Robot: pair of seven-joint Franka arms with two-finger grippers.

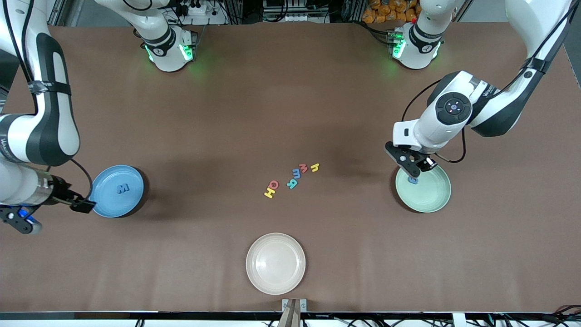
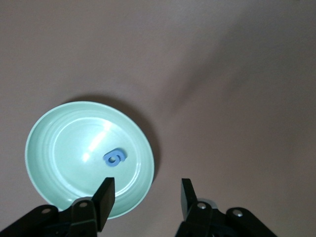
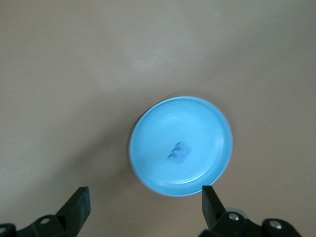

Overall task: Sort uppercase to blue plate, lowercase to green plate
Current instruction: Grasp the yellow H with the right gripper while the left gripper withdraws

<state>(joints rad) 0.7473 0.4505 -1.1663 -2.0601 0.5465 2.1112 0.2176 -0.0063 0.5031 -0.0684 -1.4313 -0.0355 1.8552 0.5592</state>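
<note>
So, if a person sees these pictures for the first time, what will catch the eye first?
Probably the small cluster of colourful foam letters at the middle of the brown table, between the blue plate at the right arm's end, holding a dark blue M, and the green plate at the left arm's end, holding a blue g. The open left gripper hangs over the green plate.
</note>
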